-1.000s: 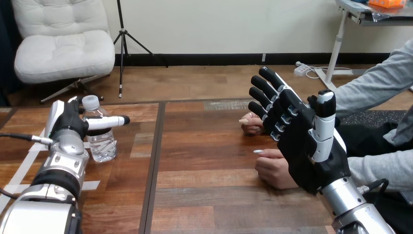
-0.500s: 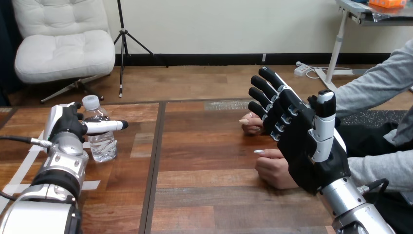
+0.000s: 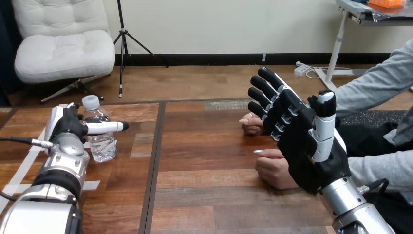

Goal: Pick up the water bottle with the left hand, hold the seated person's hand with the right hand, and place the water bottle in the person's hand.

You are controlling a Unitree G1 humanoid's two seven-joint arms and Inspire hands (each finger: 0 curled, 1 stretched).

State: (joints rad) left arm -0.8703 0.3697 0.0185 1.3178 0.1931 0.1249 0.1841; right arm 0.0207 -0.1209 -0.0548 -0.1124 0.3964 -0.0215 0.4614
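Reaching along the left edge of the table (image 3: 204, 146) with the left hand (image 3: 67, 127), opened wide beside the bottle (image 3: 102, 145). Laying the thumb straight across the bottle's front, just under its shoulder, tip poking past its right side, not curled round it. Cannot tell how the fingers lie behind the bottle. Leaving the bottle upright on the table near the far left corner, white cap on. Passing strips of white tape (image 3: 91, 185) stuck to the wood near the left edge, beside the forearm.

Holding the right hand (image 3: 302, 144) upright near the right edge, fingers straight and slightly spread, gripping nothing. Standing in front of both of the person's hands on the table: the person's nearer hand (image 3: 272, 169) resting just left of the palm's base, the person's farther hand (image 3: 251, 126) showing beside the fingertips. Cannot tell whether touching either. Keeping well apart from the bottle, across the table's width.
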